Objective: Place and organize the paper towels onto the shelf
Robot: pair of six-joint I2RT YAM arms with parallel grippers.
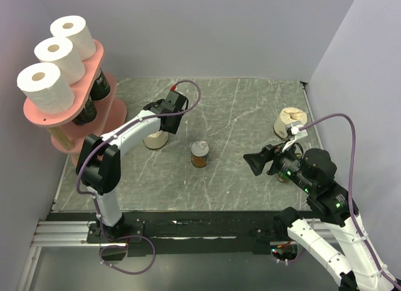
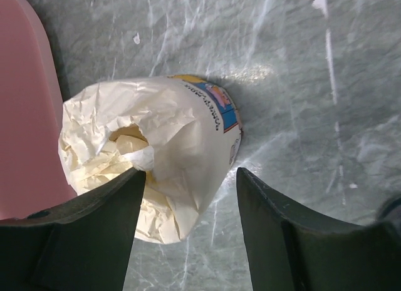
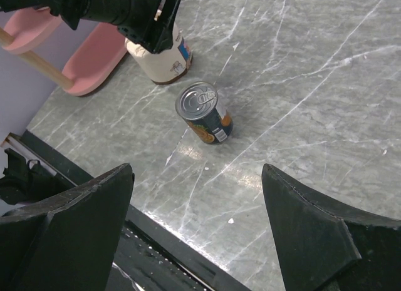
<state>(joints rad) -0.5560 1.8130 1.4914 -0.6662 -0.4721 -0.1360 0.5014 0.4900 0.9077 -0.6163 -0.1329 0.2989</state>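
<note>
The pink shelf [image 1: 94, 61] stands at the far left. Three white rolls [image 1: 57, 53] sit on its top board and two black-wrapped rolls [image 1: 99, 84] on the board below. One cream-wrapped roll [image 1: 155, 140] stands on the table by the shelf's foot. My left gripper [image 1: 164, 117] hangs right over it, open. In the left wrist view the roll [image 2: 169, 147] lies partly between the open fingers [image 2: 94, 222], untouched on the right side. A second cream roll [image 1: 290, 122] stands at the far right. My right gripper [image 1: 257, 163] is open and empty above the table [image 3: 197, 228].
A small brown tin can [image 1: 200, 154] stands mid-table, also in the right wrist view [image 3: 203, 112]. The shelf's lower pink board [image 2: 25, 116] lies close left of the left fingers. Grey walls close the table at back and right.
</note>
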